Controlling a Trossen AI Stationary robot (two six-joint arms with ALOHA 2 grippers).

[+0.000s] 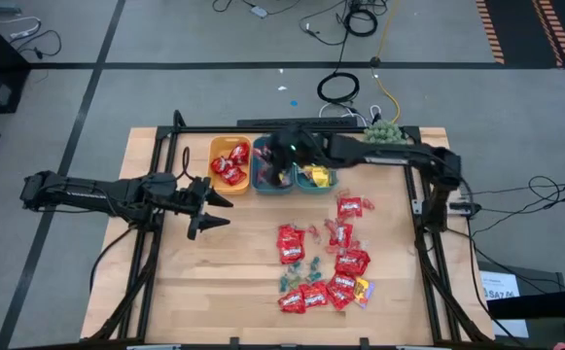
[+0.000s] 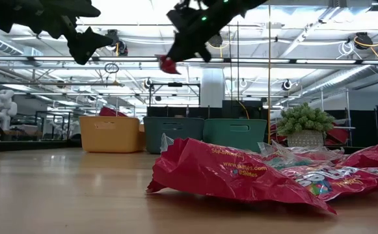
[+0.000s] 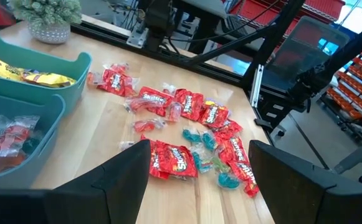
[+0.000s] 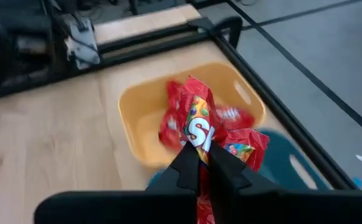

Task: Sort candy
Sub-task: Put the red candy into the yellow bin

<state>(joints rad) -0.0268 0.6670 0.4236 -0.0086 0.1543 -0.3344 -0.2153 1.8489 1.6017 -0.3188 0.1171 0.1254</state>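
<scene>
Loose candy (image 1: 326,262), mostly shiny red packets with a few small teal pieces, lies on the wooden table toward its near right and also shows in the left wrist view (image 3: 187,124). At the far edge an orange bin (image 1: 230,163) holds red packets, next to two teal bins (image 1: 313,179). My right gripper (image 1: 280,156) hangs high over the bins, shut on one red packet (image 4: 196,118); the orange bin (image 4: 143,106) lies below and ahead of it. My left gripper (image 1: 226,210) waits open at the table's left, above the wood. My right gripper pinches one end of the red packet (image 4: 199,142) between its two shut fingertips. The fingers come from the table's right, slanting downward. The packet sticks out beyond the fingertips, crumpled, lifted clear high above the bins (image 2: 169,65).
A green spiky plant in a pot (image 1: 381,131) stands at the table's far right corner. Black frame rails run along the far edge (image 1: 263,129) and both sides. The teal bins hold clear-wrapped pieces (image 3: 9,140) and yellow packets (image 3: 25,74). Bare wood lies between my left gripper and the pile.
</scene>
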